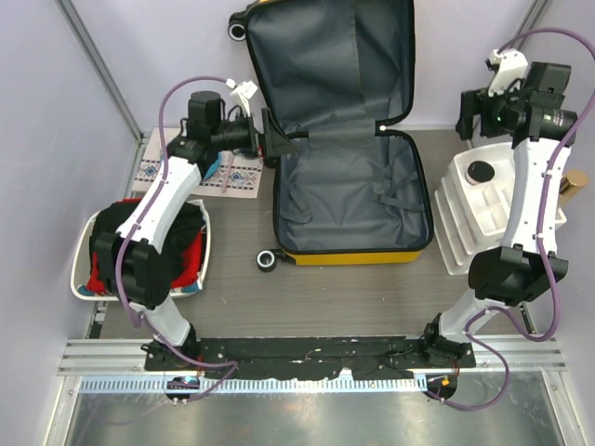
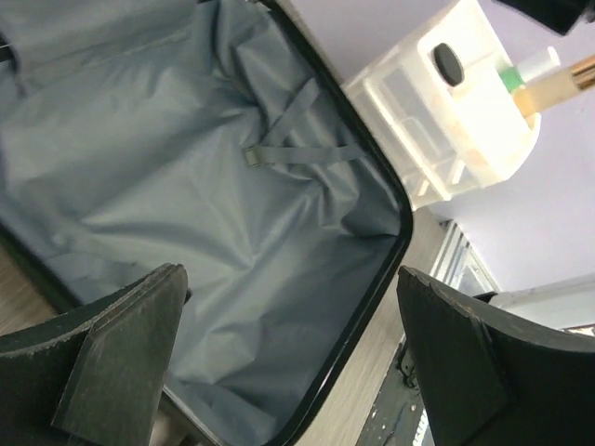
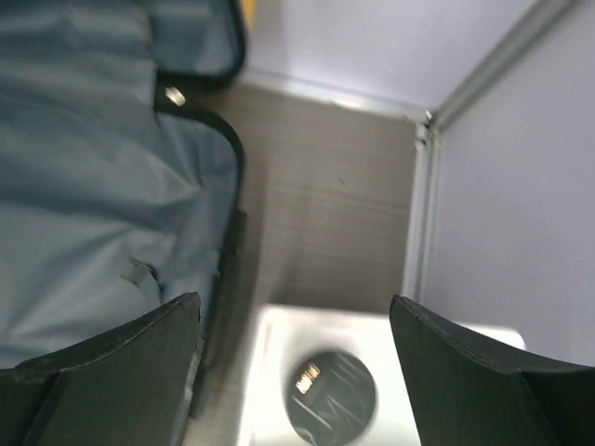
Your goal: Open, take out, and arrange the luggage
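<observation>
L gripper (image 1: pixel 271 139) is hanging w/ jaws spread wide and nothing btwn the fingers (image 2: pixel 130 344). It is sitting just beside the left rim of the luggage (image 1: pixel 353 195), about level w/ the hinge line, and pointing right across the shell toward the bench's right edge. R gripper (image 3: pixel 293 307) is also gaping and empty, hovering over the white drawer unit (image 1: pixel 465 232) at the right edge, a black cap (image 1: pixel 481 171) below it, clearly apart from the luggage's right rim.

The luggage is lying open at the back centre of the bench: base flat, lid standing up vs. the back wall, long axis running from left to right. Only grey lining and a loose strap (image 2: pixel 307 149) are showing; the shell is prob. empty, though folds could be hiding sth small.

L arm is the nearer one, so any reach into the shell is looking like a short sideways move to the right. Clothes (image 1: pixel 191 255) are sitting in a white basket (image 1: pixel 82 243) at the near-left corner.
</observation>
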You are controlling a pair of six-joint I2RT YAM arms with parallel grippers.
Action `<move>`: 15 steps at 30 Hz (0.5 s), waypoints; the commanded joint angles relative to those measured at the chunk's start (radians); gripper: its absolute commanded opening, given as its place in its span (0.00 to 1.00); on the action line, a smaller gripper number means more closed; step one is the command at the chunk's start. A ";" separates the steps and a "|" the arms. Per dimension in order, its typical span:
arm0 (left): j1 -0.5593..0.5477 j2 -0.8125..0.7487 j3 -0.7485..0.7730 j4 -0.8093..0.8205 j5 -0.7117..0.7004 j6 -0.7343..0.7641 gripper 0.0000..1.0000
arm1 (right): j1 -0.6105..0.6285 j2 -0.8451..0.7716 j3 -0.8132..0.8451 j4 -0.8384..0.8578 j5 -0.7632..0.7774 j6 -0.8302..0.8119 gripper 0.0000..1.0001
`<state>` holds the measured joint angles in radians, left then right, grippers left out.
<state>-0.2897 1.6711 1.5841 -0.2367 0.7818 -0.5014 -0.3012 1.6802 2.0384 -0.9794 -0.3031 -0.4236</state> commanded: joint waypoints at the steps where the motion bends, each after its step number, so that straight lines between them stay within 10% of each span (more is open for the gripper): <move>1: 0.049 0.068 0.222 -0.476 -0.047 0.268 1.00 | 0.094 0.042 0.065 0.149 -0.065 0.178 0.90; 9: 0.135 0.064 0.339 -0.710 -0.372 0.394 1.00 | 0.301 0.020 -0.144 0.441 -0.099 0.358 0.93; 15: 0.139 0.004 0.156 -0.702 -0.569 0.463 1.00 | 0.438 -0.120 -0.570 0.775 -0.120 0.494 0.93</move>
<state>-0.1497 1.7420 1.8519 -0.8787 0.3698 -0.1238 0.0788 1.6867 1.6512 -0.4740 -0.3931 -0.0608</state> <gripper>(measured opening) 0.995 0.926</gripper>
